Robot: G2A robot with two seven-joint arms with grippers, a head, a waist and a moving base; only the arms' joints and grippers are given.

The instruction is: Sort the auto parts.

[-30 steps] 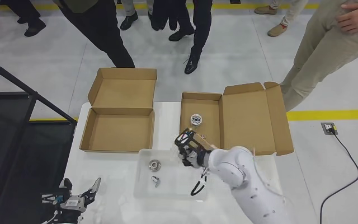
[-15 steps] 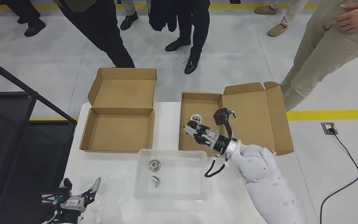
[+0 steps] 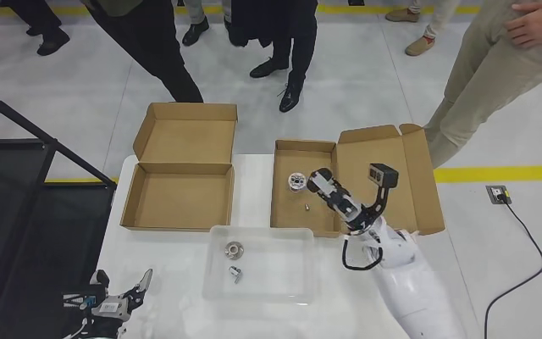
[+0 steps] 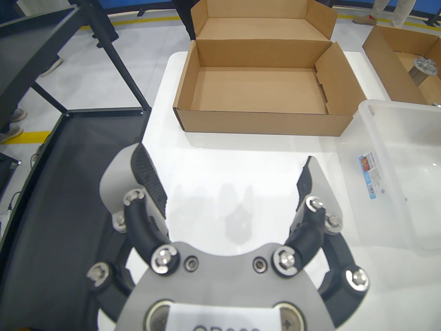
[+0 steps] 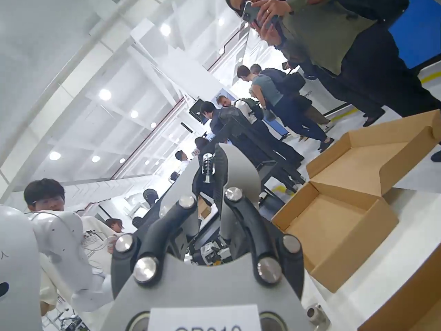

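My right gripper (image 5: 211,160) is shut on a small threaded bolt (image 5: 207,170), held at the fingertips. In the top view that gripper (image 3: 318,180) hangs over the right cardboard box (image 3: 286,216), beside a round metal part (image 3: 296,180) lying in the box; the same part (image 5: 315,312) shows in the left wrist view. A small item (image 3: 306,204) also lies on the box floor. The clear bin (image 3: 258,292) holds a round part (image 3: 233,249) and a small part (image 3: 236,273). My left gripper (image 4: 234,180) stands open at the table's front left corner (image 3: 118,302).
An empty cardboard box (image 3: 178,199) with its lid open stands at the back left (image 4: 262,91). A black metal rack (image 3: 42,220) sits off the table's left edge. Several people stand on the floor behind the table.
My right arm rose from the clear bin and swung back and right over the right cardboard box, turning its wrist. The left arm has not moved.
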